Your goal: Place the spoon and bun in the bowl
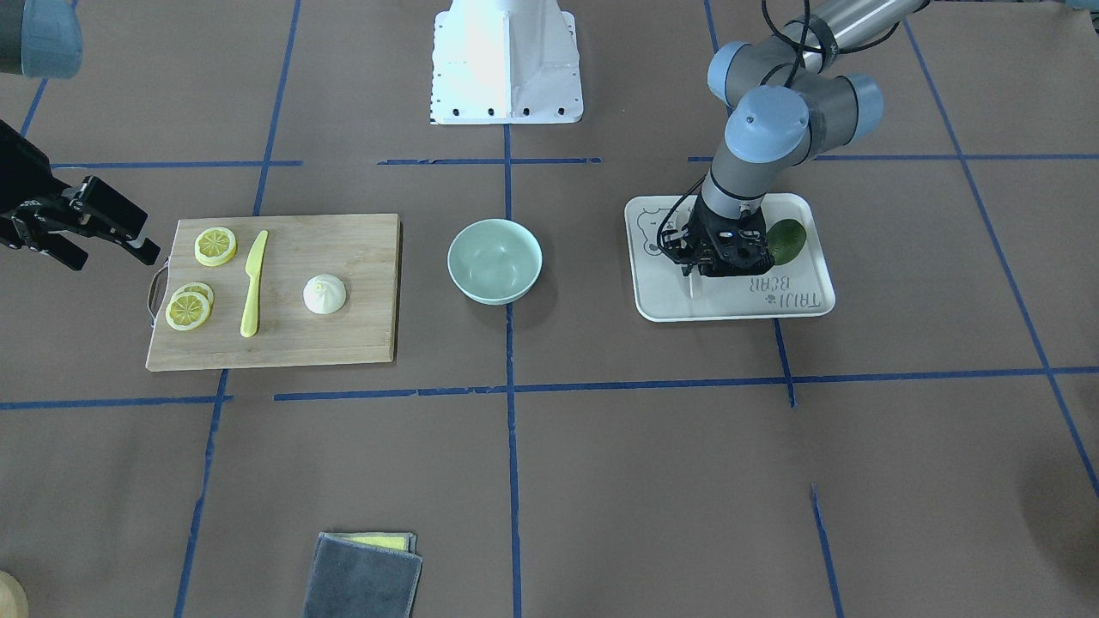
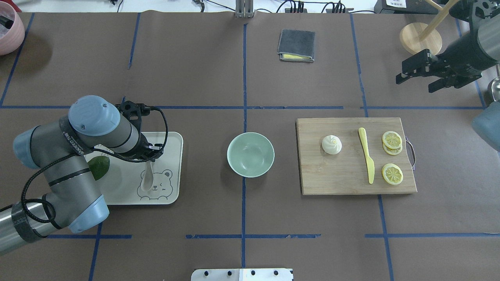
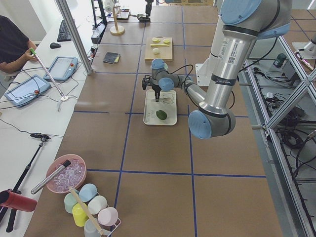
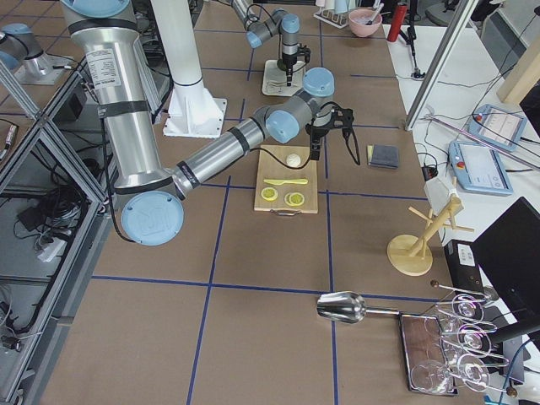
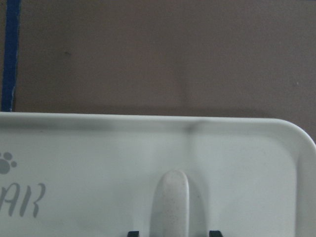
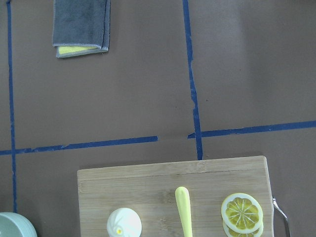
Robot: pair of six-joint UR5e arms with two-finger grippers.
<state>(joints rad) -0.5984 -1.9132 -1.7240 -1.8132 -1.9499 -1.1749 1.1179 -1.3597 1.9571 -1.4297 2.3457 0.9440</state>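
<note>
Left gripper (image 2: pixel 150 155), nearest, hangs low over the tray (image 2: pixel 176 171), jaws parted astride the handle of the spoon (image 2: pixel 147 176), not yet pinching. Best to close squarely mid-handle, then lift clear of the rim. Rightward: empty bowl (image 2: pixel 237 164), bun (image 2: pixel 331 144) on the cutting board (image 2: pixel 343 175), right gripper (image 2: pixel 413 85) agape, holding nothing.

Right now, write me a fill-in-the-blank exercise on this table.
The bun sits on the wooden ____.
The spoon lies on the white ____ with the bear drawing.
The bowl holds ____.
The yellow knife lies between the bun and the ____ slices.
Missing: board; tray; nothing; lemon.
</note>
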